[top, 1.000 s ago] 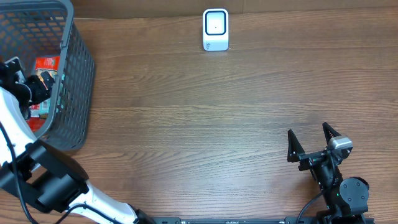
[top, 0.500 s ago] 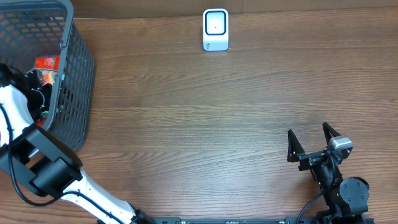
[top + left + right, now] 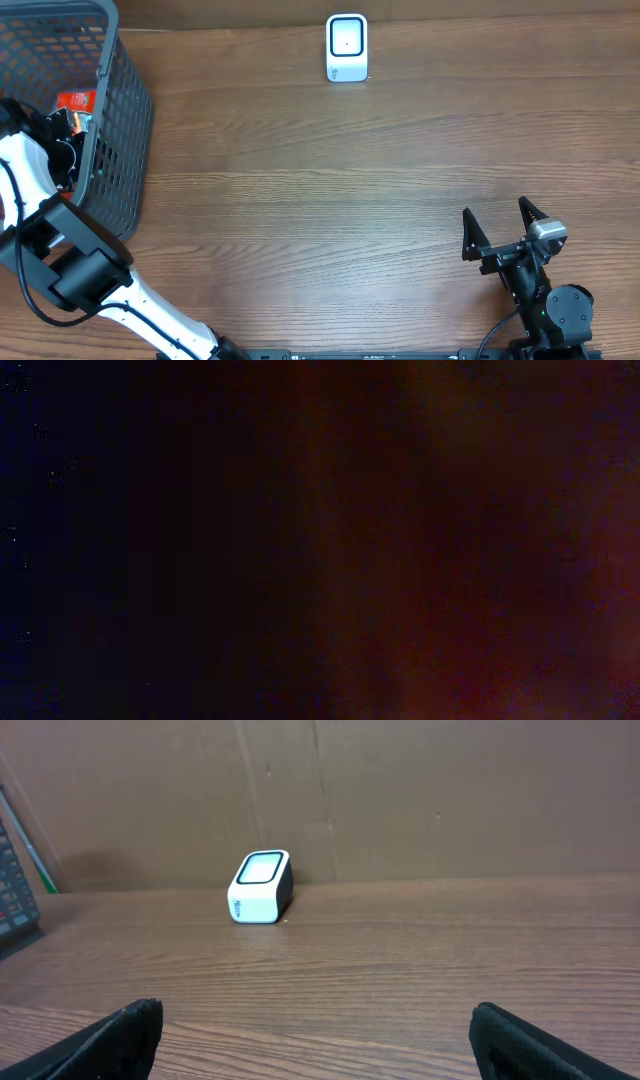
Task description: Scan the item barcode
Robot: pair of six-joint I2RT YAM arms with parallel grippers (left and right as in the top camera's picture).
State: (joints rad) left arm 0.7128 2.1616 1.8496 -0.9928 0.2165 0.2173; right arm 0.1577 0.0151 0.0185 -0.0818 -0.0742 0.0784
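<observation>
The items lie in the grey mesh basket [image 3: 120,120] at the far left: a red package [image 3: 75,100] and other small goods beneath it, partly hidden. My left gripper [image 3: 62,135] reaches down inside the basket among them. Its wrist view is almost black, so its jaws and anything between them do not show. The white barcode scanner [image 3: 347,47] stands at the table's back edge, also visible as the scanner [image 3: 260,887] in the right wrist view. My right gripper [image 3: 500,225] rests near the front right, open and holding nothing, its jaws [image 3: 320,1030] wide apart.
The wooden table [image 3: 320,180] stretches between basket and scanner. A brown cardboard wall [image 3: 400,790] stands behind the scanner. The basket's edge [image 3: 15,870] shows at the left of the right wrist view.
My left arm has pushed deeper into the basket toward the items, and its wrist view has gone dark. The right arm has not moved.
</observation>
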